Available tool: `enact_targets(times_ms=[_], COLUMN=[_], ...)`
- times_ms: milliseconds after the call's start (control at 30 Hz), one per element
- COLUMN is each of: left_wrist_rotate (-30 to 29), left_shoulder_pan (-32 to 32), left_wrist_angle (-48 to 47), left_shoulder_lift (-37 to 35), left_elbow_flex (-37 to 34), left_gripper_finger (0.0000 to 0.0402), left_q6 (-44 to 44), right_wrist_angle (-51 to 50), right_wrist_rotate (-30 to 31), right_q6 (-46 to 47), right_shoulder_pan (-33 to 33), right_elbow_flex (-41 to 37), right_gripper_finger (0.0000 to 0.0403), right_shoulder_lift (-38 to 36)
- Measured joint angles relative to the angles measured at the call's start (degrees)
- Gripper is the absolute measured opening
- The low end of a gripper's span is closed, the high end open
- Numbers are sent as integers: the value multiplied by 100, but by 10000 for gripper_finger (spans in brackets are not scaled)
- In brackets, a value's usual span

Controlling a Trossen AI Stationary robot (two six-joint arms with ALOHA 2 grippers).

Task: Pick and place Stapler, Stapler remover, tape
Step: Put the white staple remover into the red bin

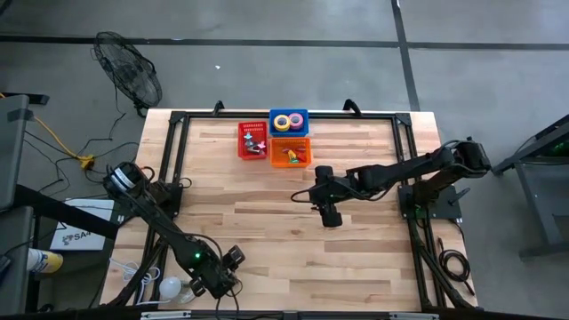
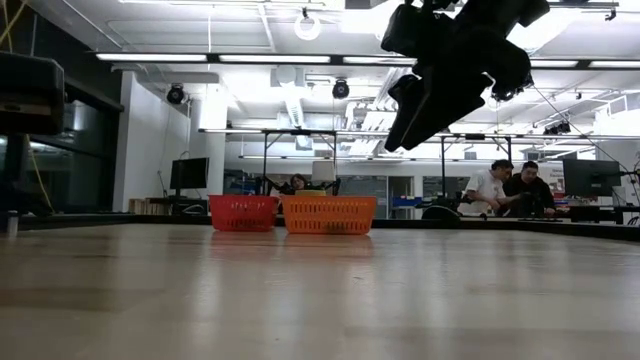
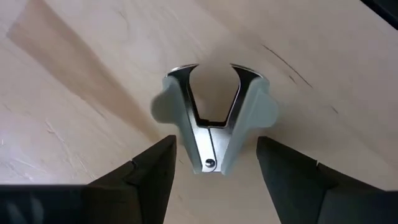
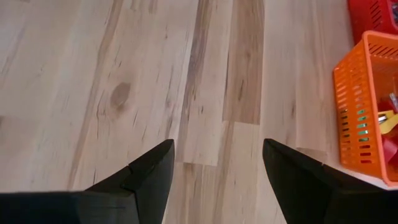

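Note:
A staple remover (image 3: 211, 115) with pale grey-blue grips and metal claws lies flat on the wooden table (image 1: 267, 240), close to its near edge at the left. My left gripper (image 3: 214, 152) points down over it, open, with one finger on each side of the remover's hinge end and a gap to both. The gripper's body hides the remover in the high view, where my left gripper (image 1: 216, 283) shows. Rolls of tape (image 1: 289, 121) sit in a blue basket at the far edge. My right gripper (image 1: 330, 216) hovers open over mid-table, holding nothing. No stapler can be made out.
A red basket (image 1: 252, 140) and an orange basket (image 1: 291, 152) with small items stand in front of the blue one at the far edge. A black frame rail (image 1: 173, 169) borders the table. People (image 2: 505, 188) sit in the room beyond. Bare wood lies between the arms.

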Motion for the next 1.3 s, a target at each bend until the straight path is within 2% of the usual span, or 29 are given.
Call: enact_targets(times_ms=[1100,1200,1300], left_wrist_rotate=[-310,-332,-407], left_shoulder_pan=[116,118,120], left_wrist_angle=[975,998,992], left_shoulder_lift=[43,43,43], left_elbow_flex=[-19,-19,-19], left_gripper_finger=[223,208,176], left_q6=[547,546,545], right_wrist_angle=[-138,-160,-171], right_wrist_rotate=[-42,-42,-42], right_q6=[276,278,280], right_shoulder_pan=[0,0,0], right_elbow_flex=[0,0,0], right_gripper_finger=[236,236,236], right_shoulder_lift=[4,4,4])
